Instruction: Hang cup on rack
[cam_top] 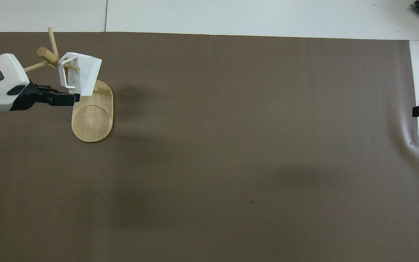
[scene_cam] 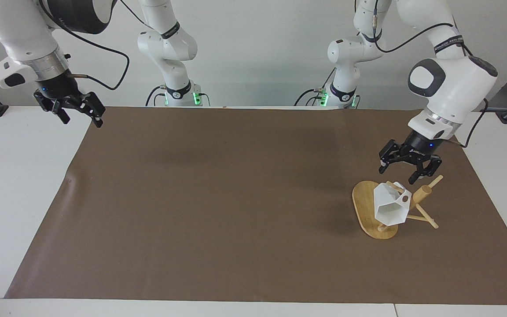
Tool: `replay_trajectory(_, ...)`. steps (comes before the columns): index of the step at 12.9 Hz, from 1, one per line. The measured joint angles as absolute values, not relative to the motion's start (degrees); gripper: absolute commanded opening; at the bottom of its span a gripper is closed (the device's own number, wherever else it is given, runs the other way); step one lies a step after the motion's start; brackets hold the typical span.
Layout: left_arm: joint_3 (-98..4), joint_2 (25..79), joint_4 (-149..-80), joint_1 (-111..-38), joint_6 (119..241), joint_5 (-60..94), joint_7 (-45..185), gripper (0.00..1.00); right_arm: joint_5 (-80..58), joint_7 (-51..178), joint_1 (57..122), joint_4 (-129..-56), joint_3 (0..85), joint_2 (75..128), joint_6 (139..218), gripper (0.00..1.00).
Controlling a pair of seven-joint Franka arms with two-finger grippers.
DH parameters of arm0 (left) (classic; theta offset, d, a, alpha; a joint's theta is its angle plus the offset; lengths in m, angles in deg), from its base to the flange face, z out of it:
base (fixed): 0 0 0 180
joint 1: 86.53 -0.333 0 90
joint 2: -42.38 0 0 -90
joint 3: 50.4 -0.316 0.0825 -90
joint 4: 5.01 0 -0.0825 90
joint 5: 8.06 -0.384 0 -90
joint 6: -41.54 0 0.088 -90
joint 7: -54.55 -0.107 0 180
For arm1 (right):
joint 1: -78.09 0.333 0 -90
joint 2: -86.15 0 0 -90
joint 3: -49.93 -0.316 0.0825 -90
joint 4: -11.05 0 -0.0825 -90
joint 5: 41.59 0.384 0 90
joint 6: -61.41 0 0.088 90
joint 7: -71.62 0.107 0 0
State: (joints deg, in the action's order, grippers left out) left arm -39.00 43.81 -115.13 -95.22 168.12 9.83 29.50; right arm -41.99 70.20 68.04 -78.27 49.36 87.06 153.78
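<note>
1. The cup (scene_cam: 390, 208) hangs on a peg (scene_cam: 394, 186) of the rack (scene_cam: 370, 211), its handle threaded over the peg and its mouth tipped toward the table, at the left arm's end of the brown mat (scene_cam: 236, 198).
2. The left gripper (scene_cam: 409, 169) hovers above the rack, at about 1 o'clock from the cup in the facing view, jaws spread wide and empty, clear of the cup.
3. The right gripper (scene_cam: 77, 114) waits in the air over the mat's corner at the right arm's end, jaws open and holding nothing.
4. Judged from how things lie, the hang looks done; what remains is a clean retreat.
5. Risk: if the left gripper pulls away low, a finger could catch the upper peg or the handle and drag the cup off.
6. Risk: the cup sits tilted on a thin peg; a nudge to the post (scene_cam: 423, 193) could let it slide off the tip.
7. Risk: the cup's weight hangs out to one side of the post, so a bump could rock the rack on its base.
8. Hard to make out: how far down the peg the handle sits, and whether the cup's body rests against the post.
9. In the overhead view the right gripper is barely within frame, and the left gripper (cam_top: 72, 98) overlaps the base's edge, so its height is read only from the facing view.
</note>
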Motion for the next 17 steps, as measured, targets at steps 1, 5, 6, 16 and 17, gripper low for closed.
replay_trajectory(1,-39.11,42.32,-114.93,-95.28,165.78,8.26,29.97,1.0,-41.99,70.2,68.04,-78.27,49.36,87.06,153.78,1.0)
replay_trajectory(5,-39.39,34.44,-114.69,-96.05,151.88,1.05,33.54,1.0,-41.99,70.2,68.04,-78.28,49.36,87.06,153.78,1.0)
replay_trajectory(6,-39.46,32.48,-114.56,-96.06,148.12,-0.53,35.15,1.0,-41.99,70.2,68.04,-78.28,49.36,87.06,153.78,1.0)
replay_trajectory(16,-37.18,31.29,-100.92,-95.96,125.28,-4.52,41.9,1.0,-41.99,70.2,68.04,-78.29,49.36,87.06,153.78,1.0)
replay_trajectory(17,-36.52,31.9,-99.83,-95.77,124.09,-4.53,42.44,1.0,-41.99,70.2,68.04,-78.29,49.36,87.06,153.78,1.0)
